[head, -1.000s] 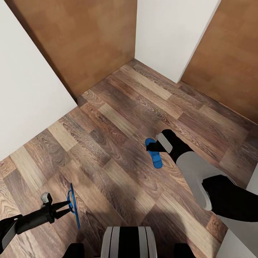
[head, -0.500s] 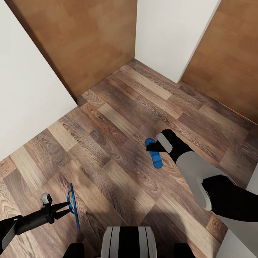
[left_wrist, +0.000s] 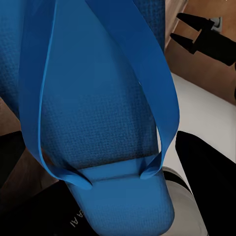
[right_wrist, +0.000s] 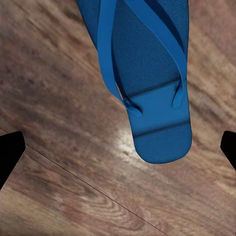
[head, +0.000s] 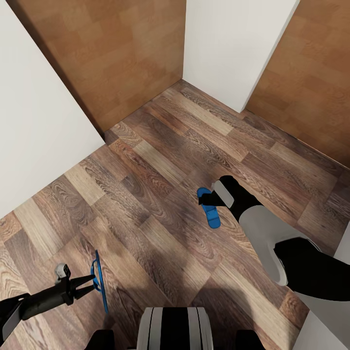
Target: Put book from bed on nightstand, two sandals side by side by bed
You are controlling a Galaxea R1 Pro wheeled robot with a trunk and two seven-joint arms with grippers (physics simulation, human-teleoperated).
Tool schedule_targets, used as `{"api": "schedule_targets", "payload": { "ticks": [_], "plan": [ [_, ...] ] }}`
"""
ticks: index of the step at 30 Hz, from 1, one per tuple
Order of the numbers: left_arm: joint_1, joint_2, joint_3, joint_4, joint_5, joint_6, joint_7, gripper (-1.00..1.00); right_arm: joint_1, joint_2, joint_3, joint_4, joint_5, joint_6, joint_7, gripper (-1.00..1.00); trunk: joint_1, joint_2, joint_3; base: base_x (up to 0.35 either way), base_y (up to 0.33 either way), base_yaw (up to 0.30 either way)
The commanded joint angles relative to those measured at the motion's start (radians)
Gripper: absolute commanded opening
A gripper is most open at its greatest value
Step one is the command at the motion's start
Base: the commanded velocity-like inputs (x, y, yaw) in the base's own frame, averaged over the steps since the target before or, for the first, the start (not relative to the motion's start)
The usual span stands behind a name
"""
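Left gripper [head: 90, 285] is closed on one sandal [head: 99, 279], held on edge clear of the floor [head: 160, 146], near the lower left of the head view. Right gripper [head: 210, 198] hangs over the second sandal [head: 211, 216], which lies flat on the planks toward the right. Its fingers [right_wrist: 10, 152] stand wide apart at either side of the heel, nothing between them.

Risks:
- The left grip looks to be on strap or edge only; a swing could let the sandal twist or slip out.
- Right jaws straddle the heel end; closing off-centre may push the sandal along the floor instead of gripping it.

Views: the left wrist view gives the held sandal's straps [left_wrist: 162, 98] and sole close up, not readable from the head. The right wrist view shows the open fingers' spacing about the heel [right_wrist: 162, 132]. The head view alone gives the two sandals well apart. Bed, book and nightstand not seen.
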Motion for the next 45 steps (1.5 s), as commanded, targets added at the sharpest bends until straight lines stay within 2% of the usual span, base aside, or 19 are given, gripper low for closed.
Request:
{"api": "schedule_targets", "payload": {
  "ticks": [1,14,30,45],
  "plan": [
    [0.0,0.0,0.001,0.006,0.0,0.01,-0.003,-1.0,0.0,-0.001,0.007,-0.001,-0.011,0.002,-0.008,1.0,0.0,0.0,-0.001,0.0,0.0,0.0],
    [0.0,0.0,0.003,0.03,0.0,0.009,-0.004,-1.0,0.0,-0.001,0.007,-0.001,-0.01,0.002,-0.008,1.0,0.0,0.0,-0.001,0.007,0.0,0.0],
    [0.0,0.0,0.003,0.031,0.0,0.009,-0.005,-1.0,0.0,-0.001,0.007,-0.001,-0.01,0.002,-0.008,1.0,0.0,0.0,-0.001,0.131,0.0,0.0],
    [0.0,0.001,0.003,0.032,0.0,0.011,-0.006,-1.0,0.0,0.001,0.008,-0.001,-0.011,0.003,-0.007,1.0,0.0,0.0,-0.001,0.021,0.0,0.0]
  ]
}}
